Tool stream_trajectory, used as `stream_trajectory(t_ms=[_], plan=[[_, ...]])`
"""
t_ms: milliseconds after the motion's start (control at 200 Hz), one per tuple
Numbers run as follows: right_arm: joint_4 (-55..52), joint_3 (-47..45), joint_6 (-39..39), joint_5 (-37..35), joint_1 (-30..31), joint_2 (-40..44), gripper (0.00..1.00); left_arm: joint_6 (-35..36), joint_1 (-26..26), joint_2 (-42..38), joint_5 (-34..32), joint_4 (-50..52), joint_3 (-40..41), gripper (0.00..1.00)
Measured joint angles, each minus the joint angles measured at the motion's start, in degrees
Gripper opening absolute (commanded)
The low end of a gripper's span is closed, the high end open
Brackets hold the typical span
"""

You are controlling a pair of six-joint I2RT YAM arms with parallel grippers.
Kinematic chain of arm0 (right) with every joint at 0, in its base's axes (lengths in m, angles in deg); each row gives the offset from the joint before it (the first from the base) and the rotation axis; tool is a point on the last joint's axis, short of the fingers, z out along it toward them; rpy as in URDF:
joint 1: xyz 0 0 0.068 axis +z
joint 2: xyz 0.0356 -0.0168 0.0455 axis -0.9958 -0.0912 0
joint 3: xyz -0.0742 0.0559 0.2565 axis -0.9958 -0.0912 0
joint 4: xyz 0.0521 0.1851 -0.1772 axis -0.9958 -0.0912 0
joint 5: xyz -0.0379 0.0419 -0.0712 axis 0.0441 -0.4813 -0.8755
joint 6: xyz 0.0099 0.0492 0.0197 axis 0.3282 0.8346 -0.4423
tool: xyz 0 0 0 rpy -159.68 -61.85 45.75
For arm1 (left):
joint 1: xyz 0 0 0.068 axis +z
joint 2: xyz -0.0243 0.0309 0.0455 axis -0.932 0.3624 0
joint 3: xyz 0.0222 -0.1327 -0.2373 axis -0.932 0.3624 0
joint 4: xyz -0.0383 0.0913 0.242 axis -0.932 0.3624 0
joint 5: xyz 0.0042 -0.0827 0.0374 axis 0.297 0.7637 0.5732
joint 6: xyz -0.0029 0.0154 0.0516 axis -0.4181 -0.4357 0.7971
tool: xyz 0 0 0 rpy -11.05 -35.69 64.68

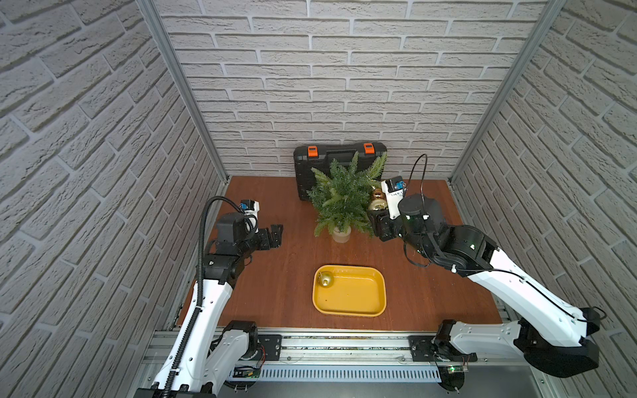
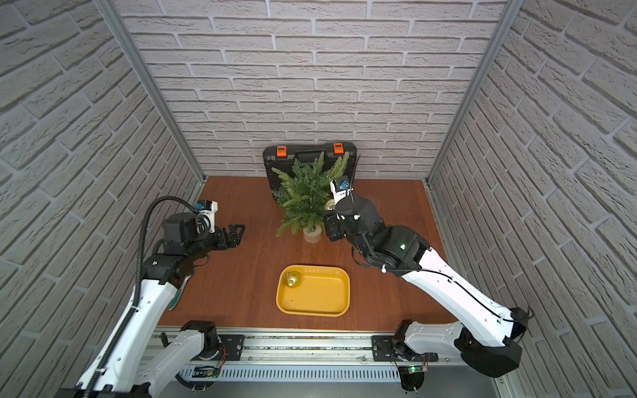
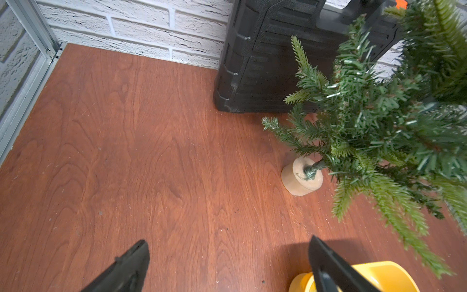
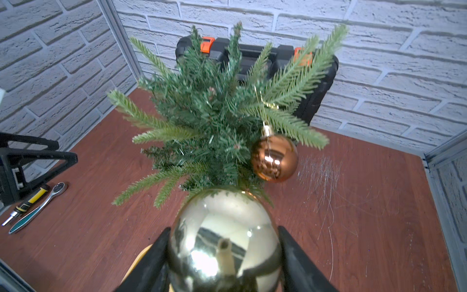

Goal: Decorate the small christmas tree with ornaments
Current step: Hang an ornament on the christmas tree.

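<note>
Your left tool (image 3: 228, 240) hung spread wide over the woodgrain tabletop (image 3: 126, 151), a ratchet (image 4: 38, 208) behind it. Ahead of it stood the feathery small christmas tree (image 1: 341, 200), a ribbed black case (image 1: 339, 156) beyond. Your right tool (image 4: 223, 230) clasped a mirror-like pale gold bauble (image 4: 223, 242) at the branches, beside the hanging copper bauble (image 4: 274, 158); a gold bauble (image 1: 325, 278) lay in the yellow tray (image 1: 355, 293).

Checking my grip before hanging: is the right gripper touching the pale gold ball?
Touching. In the right wrist view, both black fingers of the right gripper press against opposite sides of the pale gold ball, with no gap.
</note>
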Motion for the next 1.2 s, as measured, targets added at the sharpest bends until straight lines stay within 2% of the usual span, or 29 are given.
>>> stream_trajectory(t_ms=[595, 1200], plan=[[5.2, 22.5, -6.2, 8.5, -6.9, -15.6, 0.6, -0.1, 1.3, 0.0, 0.5, -0.1, 0.2, 0.98], [4.2, 30.5, -8.3, 10.5, -9.8, -22.3, 0.6, -0.1, 2.8, 0.0, 1.3, -0.4, 0.2, 0.98]])
